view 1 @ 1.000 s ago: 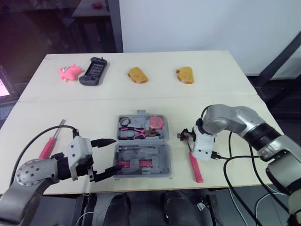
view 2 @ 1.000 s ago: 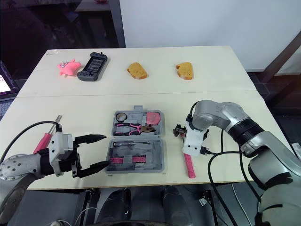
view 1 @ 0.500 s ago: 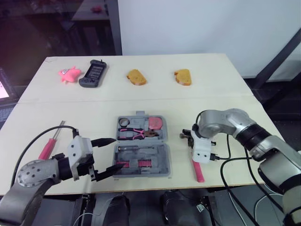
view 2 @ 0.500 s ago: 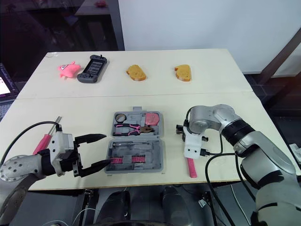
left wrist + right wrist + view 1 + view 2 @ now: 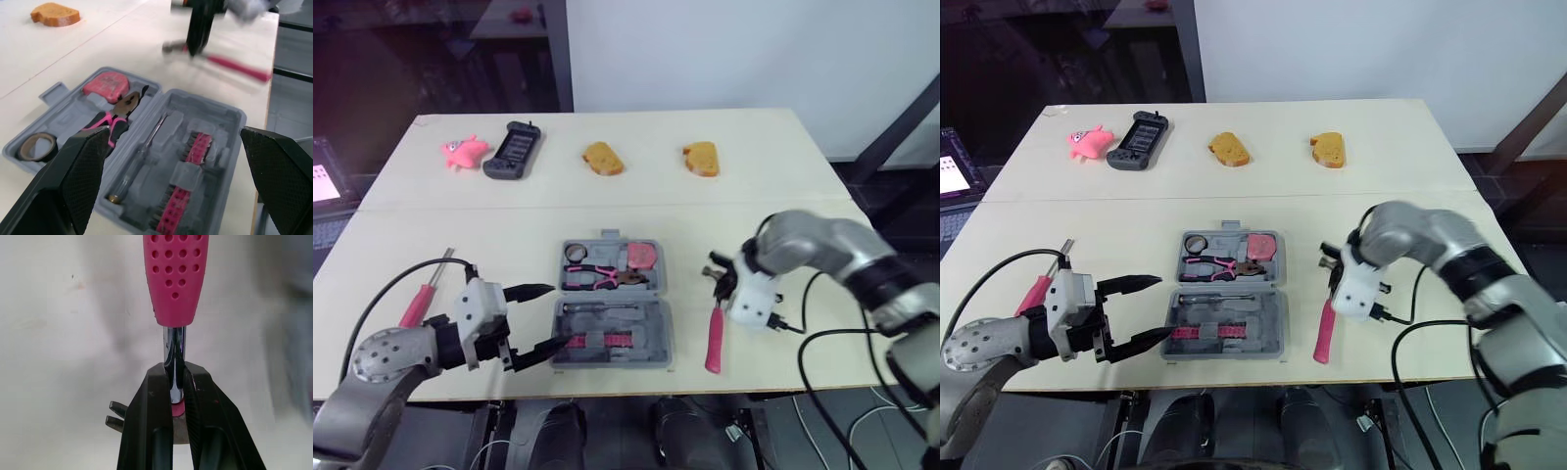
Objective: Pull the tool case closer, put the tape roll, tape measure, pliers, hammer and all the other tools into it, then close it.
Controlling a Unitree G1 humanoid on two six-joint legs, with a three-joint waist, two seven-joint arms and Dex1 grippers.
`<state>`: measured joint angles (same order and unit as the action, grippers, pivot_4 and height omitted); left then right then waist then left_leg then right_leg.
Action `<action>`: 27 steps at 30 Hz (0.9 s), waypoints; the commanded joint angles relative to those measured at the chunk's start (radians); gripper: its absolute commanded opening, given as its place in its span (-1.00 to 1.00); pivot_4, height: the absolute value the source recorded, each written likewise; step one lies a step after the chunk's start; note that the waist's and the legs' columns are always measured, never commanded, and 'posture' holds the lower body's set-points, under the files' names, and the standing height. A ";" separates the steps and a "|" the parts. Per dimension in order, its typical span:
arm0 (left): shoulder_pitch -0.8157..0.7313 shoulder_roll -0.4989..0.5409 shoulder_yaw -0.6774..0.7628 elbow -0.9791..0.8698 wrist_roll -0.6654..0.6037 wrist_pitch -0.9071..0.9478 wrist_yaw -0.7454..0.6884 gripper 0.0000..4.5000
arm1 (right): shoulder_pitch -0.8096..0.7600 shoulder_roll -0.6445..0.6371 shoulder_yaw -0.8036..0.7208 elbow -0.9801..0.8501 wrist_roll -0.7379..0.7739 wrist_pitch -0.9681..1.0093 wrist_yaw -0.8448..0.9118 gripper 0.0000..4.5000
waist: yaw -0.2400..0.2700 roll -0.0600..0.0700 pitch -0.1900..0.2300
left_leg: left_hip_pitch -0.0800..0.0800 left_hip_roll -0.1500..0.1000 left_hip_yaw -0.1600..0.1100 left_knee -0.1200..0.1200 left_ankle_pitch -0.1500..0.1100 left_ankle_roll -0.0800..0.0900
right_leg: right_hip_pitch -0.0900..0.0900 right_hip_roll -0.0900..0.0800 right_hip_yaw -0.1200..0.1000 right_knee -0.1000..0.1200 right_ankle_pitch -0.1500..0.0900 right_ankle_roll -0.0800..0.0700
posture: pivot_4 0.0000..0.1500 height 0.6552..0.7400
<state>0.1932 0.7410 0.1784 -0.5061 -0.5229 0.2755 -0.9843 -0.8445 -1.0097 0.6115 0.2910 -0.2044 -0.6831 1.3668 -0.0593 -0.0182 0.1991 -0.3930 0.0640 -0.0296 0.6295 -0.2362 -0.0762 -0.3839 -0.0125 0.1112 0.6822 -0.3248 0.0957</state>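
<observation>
Hammer-loading step: right pincer [image 5: 176, 378] clamps hammer [image 5: 1320, 338] at its shaft; left pincer [image 5: 1163, 307] gapes wide beside tool case [image 5: 1265, 323]. Next: turn hammer round, lower onto table beside case.

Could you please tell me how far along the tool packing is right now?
Done: the tape roll, pliers and tape measure sit in the open tool case. In hand: the right tool is shut on the hammer, beside the case. Left: hammer in, the pink screwdriver by the open left tool, then closing the case.
</observation>
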 commanded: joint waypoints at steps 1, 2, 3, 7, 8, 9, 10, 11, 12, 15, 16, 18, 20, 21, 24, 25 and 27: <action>-0.014 -0.003 -0.008 -0.002 0.002 -0.022 -0.009 1.00 | 0.140 -0.090 -0.173 -0.354 0.316 0.630 0.046 -0.97 | 0.001 0.000 0.000 | 0.000 0.000 -0.001 -0.001 0.000 0.001 | 0.000 0.000 -0.001 0.000 0.000 0.000 | 1.00 1.00; -0.021 -0.004 -0.014 0.003 0.003 -0.023 -0.010 1.00 | 0.190 -0.099 -0.223 -0.468 0.361 0.904 -0.019 -0.97 | 0.001 0.000 0.000 | 0.001 0.001 -0.002 -0.001 -0.001 0.001 | 0.001 0.001 -0.002 0.000 0.000 0.000 | 1.00 1.00; -0.026 -0.004 -0.018 0.007 0.005 -0.023 -0.011 1.00 | 0.224 -0.101 -0.261 -0.554 0.388 1.107 -0.067 -0.97 | -0.003 0.001 0.000 | 0.001 0.001 -0.002 -0.001 -0.001 0.001 | 0.001 0.001 -0.002 0.000 0.000 0.000 | 1.00 1.00; -0.043 -0.002 -0.020 0.022 0.003 -0.023 -0.023 1.00 | 0.344 -0.062 -0.373 -0.875 0.494 1.755 -0.248 -0.97 | 0.000 0.001 0.000 | -0.001 0.001 -0.002 0.000 -0.001 0.001 | -0.003 0.002 -0.002 0.002 -0.002 -0.003 | 1.00 1.00; -0.047 0.000 -0.021 0.026 0.002 -0.023 -0.027 1.00 | 0.351 -0.009 -0.408 -0.924 0.515 1.922 -0.299 -0.97 | 0.000 0.000 0.000 | -0.002 0.001 -0.002 0.000 -0.001 0.001 | -0.004 0.002 -0.002 0.002 -0.002 -0.003 | 1.00 1.00; -0.053 0.001 -0.022 0.031 0.001 -0.022 -0.031 1.00 | 0.353 0.070 -0.451 -0.968 0.516 2.086 -0.350 -0.97 | -0.001 -0.001 -0.001 | -0.002 0.001 -0.001 0.001 -0.001 0.001 | -0.004 0.002 -0.002 0.002 -0.002 -0.003 | 1.00 1.00; -0.058 0.001 -0.024 0.035 0.001 -0.021 -0.033 1.00 | 0.363 0.142 -0.490 -0.996 0.513 2.206 -0.407 -0.97 | -0.003 -0.001 -0.001 | -0.003 0.001 -0.001 0.001 -0.001 0.001 | -0.006 0.002 -0.001 0.002 -0.002 -0.003 | 1.00 1.00; -0.064 0.002 -0.026 0.039 0.001 -0.020 -0.035 1.00 | 0.391 0.214 -0.529 -1.005 0.509 2.267 -0.481 -0.97 | -0.002 -0.001 -0.002 | -0.004 0.001 -0.001 0.001 -0.001 0.001 | -0.006 0.003 -0.001 0.002 -0.001 -0.003 | 1.00 1.00; -0.068 0.003 -0.029 0.041 0.001 -0.019 -0.039 1.00 | 0.427 0.283 -0.574 -1.009 0.517 2.293 -0.550 -0.97 | 0.000 -0.001 -0.002 | -0.005 0.001 -0.002 0.001 -0.001 0.001 | -0.007 0.003 -0.002 0.002 -0.001 -0.002 | 1.00 1.00; -0.074 0.001 -0.032 0.044 0.000 -0.016 -0.043 1.00 | 0.490 0.394 -0.650 -1.018 0.585 2.297 -0.702 -0.97 | 0.014 -0.001 -0.002 | -0.014 0.000 -0.002 0.002 -0.001 0.001 | -0.014 0.002 -0.002 0.001 0.000 0.000 | 1.00 1.00; -0.078 0.002 -0.036 0.045 0.001 -0.015 -0.046 1.00 | 0.521 0.472 -0.666 -1.008 0.567 2.297 -0.792 -0.97 | 0.014 -0.002 -0.002 | -0.017 -0.001 -0.001 0.002 -0.001 0.001 | -0.018 0.001 -0.002 0.001 0.000 0.000 | 1.00 1.00; -0.082 0.003 -0.039 0.042 -0.003 -0.008 -0.047 1.00 | 0.579 0.622 -0.707 -0.983 0.543 2.297 -0.963 -0.97 | 0.015 -0.004 -0.003 | -0.018 -0.001 -0.001 0.002 0.000 0.001 | -0.018 0.001 -0.002 0.001 0.000 0.001 | 1.00 1.00; -0.081 0.004 -0.037 0.039 -0.006 -0.005 -0.047 1.00 | 0.599 0.697 -0.725 -0.969 0.561 2.297 -1.067 -0.97 | 0.014 -0.003 -0.003 | -0.018 0.000 -0.002 0.001 0.000 0.001 | -0.018 0.002 -0.002 0.001 0.000 0.001 | 1.00 1.00; -0.080 0.005 -0.035 0.037 -0.006 -0.003 -0.046 1.00 | 0.596 0.727 -0.732 -0.957 0.570 2.297 -1.108 -0.97 | 0.014 -0.003 -0.003 | -0.018 0.000 -0.002 0.001 0.000 0.001 | -0.019 0.002 -0.002 0.001 0.000 0.001 | 1.00 1.00; -0.073 0.008 -0.031 0.028 -0.007 0.003 -0.044 1.00 | 0.572 0.771 -0.749 -0.908 0.603 2.297 -1.211 -0.97 | 0.010 -0.003 -0.003 | -0.018 0.000 -0.001 0.001 0.000 0.000 | -0.019 0.002 -0.001 0.001 0.000 0.001 | 1.00 1.00; -0.070 0.010 -0.026 0.023 -0.009 0.006 -0.042 1.00 | 0.572 0.796 -0.764 -0.891 0.615 2.297 -1.248 -0.97 | 0.010 -0.003 -0.003 | -0.018 0.000 -0.001 0.002 0.000 0.000 | -0.019 0.002 -0.001 0.001 0.000 0.000 | 1.00 1.00; -0.063 0.012 -0.018 0.016 -0.013 0.011 -0.038 1.00 | 0.571 0.829 -0.793 -0.854 0.629 2.297 -1.316 -0.97 | 0.010 -0.004 -0.003 | -0.017 0.000 -0.001 0.002 0.000 0.000 | -0.019 0.002 -0.001 0.001 0.000 0.000 | 1.00 1.00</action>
<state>0.1237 0.7436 0.1370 -0.4553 -0.5152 0.2871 -1.0224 -0.2714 -0.1910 -0.1423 -0.5816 0.4125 1.6075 0.1163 -0.0497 -0.0217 0.1957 -0.4102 0.0638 -0.0303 0.6311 -0.2362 -0.0763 -0.4023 -0.0107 0.1104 0.6834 -0.3248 0.0957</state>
